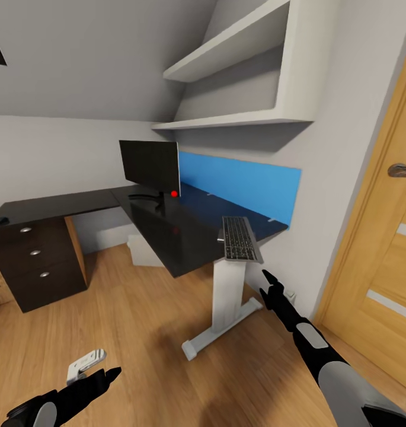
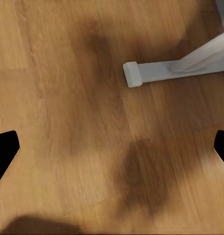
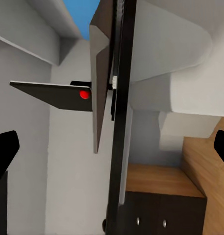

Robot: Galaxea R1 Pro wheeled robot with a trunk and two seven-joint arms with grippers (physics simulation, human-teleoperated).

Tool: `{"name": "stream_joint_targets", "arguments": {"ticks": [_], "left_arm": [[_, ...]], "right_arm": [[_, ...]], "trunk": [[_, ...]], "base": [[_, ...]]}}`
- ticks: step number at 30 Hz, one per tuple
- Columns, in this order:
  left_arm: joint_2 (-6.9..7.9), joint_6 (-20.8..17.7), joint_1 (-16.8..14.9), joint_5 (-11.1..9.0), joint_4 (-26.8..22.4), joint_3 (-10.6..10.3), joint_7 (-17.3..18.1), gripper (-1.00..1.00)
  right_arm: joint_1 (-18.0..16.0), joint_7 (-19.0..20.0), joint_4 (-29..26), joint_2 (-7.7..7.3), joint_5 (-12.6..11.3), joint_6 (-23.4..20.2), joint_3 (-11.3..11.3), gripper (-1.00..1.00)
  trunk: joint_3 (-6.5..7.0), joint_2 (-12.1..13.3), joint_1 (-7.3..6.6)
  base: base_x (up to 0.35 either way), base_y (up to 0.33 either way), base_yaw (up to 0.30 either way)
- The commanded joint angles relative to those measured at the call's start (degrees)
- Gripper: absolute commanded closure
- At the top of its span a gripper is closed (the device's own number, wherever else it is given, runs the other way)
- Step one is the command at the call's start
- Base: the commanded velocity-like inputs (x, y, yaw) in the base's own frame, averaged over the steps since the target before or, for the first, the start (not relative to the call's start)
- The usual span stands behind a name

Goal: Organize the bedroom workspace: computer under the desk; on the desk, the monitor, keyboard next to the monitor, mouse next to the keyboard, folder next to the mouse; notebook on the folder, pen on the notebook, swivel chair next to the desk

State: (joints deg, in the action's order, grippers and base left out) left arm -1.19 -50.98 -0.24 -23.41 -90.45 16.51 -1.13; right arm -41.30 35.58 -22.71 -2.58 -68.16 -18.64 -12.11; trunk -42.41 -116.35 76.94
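**Keyboard and monitor up, most of the tidying still ahead**

Nearest me, my left gripper (image 1: 99, 375) hangs low over the wooden floor (image 1: 143, 320), short of the desk (image 1: 185, 237); its wrist view shows the fingertips spread wide with nothing between them. My right gripper (image 1: 272, 286) reaches toward the desk's near end, fingers also wide apart and empty.

On that near end lies the keyboard (image 1: 240, 238), its long axis running away from me along the desk toward the monitor (image 1: 149, 162), its near edge overhanging slightly. The monitor stands farther back on the desk, screen turned my way. A small dark shape, possibly the mouse (image 1: 0, 220), sits on the desk's far wing, well apart from the keyboard.

I judge the monitor step done; bringing keyboard and mouse together and the rest remain.
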Motion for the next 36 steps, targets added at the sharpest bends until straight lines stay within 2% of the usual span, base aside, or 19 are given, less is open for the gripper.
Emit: {"name": "stream_joint_targets", "arguments": {"ticks": [1, 21, 32, 36], "left_arm": [[-0.04, -0.26, -0.03, -0.33, 0.03, 0.10, -0.15, -1.00], [-0.06, -0.26, -0.04, -0.32, 0.21, 0.02, -0.19, -1.00], [-0.04, -0.26, -0.03, -0.32, 0.24, 0.02, -0.19, -1.00], [-0.04, -0.26, -0.03, -0.32, 0.27, 0.02, -0.19, -1.00]], "right_arm": [[-0.03, -0.07, 0.03, 0.02, -0.44, -0.52, -0.19, -1.00], [-0.07, -0.24, -0.10, 0.10, -0.48, -0.52, -0.19, -1.00], [-0.06, -0.24, -0.14, 0.11, -0.41, -0.47, -0.19, -1.00], [-0.06, -0.24, -0.14, 0.11, -0.40, -0.44, -0.19, -1.00]], "trunk": [[-0.05, -0.02, 0.01], [-0.05, -0.02, 0.01], [-0.05, -0.02, 0.01], [0.67, 1.58, -0.87]], "base": [[0.080, 0.068, 0.000], [0.143, 0.048, 0.000], [0.029, 0.001, 0.000], [0.002, 0.000, 0.000]]}}
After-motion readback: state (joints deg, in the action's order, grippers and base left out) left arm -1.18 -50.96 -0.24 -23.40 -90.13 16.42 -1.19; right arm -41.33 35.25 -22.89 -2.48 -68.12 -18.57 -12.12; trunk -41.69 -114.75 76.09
